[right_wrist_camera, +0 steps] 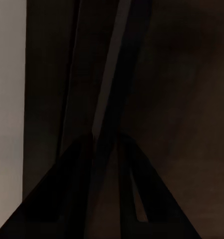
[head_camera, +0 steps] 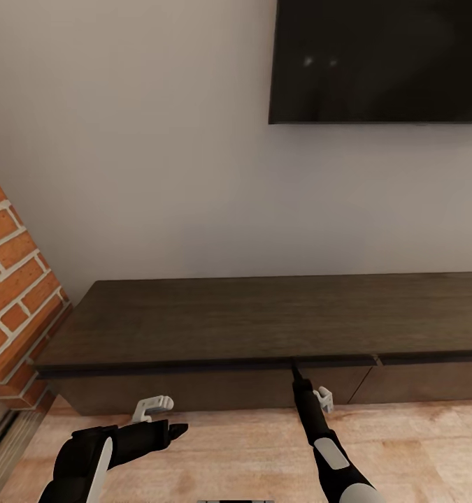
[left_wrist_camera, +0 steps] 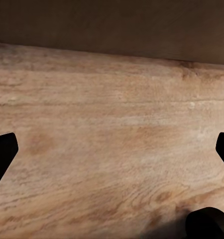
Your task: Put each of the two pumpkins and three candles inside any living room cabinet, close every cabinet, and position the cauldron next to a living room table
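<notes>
Right end effector, fingers together, at the cabinet drawer seam; pull straight outward. Left end effector apart, idle.

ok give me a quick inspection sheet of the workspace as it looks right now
surface: wooden floor, bare where it shows
job's things: long dark cabinet against the wall, its fronts look shut, apart from a slight gap at the top edge by the right gripper; its top is bare
clutter: nothing seen
grippers: left gripper open, low over the floor; right gripper up at the cabinet's top front edge, fingers close together, contact unclear
cables: nothing seen
surroundings: wall-mounted TV, brick wall at left
</notes>
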Robot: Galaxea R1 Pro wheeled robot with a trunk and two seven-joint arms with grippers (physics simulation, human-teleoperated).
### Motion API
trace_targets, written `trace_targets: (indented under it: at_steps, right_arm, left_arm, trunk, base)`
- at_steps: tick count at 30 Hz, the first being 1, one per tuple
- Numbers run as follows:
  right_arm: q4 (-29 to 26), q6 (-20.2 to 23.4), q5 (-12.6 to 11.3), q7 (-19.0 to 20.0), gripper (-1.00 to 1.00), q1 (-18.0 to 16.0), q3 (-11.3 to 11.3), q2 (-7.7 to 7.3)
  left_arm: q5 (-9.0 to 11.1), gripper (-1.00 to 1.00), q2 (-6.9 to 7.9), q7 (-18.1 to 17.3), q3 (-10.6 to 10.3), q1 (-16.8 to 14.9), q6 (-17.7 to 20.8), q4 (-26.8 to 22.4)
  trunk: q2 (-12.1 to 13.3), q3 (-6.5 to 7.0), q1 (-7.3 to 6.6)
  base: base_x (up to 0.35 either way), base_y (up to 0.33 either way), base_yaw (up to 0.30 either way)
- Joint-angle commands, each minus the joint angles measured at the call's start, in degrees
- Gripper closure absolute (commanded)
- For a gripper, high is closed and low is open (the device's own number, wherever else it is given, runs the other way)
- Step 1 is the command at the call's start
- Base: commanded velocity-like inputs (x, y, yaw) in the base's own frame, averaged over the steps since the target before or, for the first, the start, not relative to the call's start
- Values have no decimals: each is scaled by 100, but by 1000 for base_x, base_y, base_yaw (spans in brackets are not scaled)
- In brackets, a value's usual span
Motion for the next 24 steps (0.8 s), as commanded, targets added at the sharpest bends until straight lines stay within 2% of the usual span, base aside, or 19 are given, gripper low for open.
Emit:
trace_targets:
  at_steps: [1,17,24]
  right_arm:
    - [5,5,-44,26,100,-3,2,1]
    - [5,11,-44,26,100,-3,2,1]
    - [5,12,-46,26,100,-3,2,1]
  left_arm:
    - [-43,-100,-6,-50,14,-4,23,-5]
    - [-43,-100,-6,-44,12,-4,23,-5]
    - [-40,-100,3,-50,14,-4,20,-5]
  trunk:
    - [-2,-5,-1]
    - [-2,-5,-1]
    - [-2,-5,-1]
  base:
    - [0,0,0]
    - [0,0,0]
    - [-106,0,0]
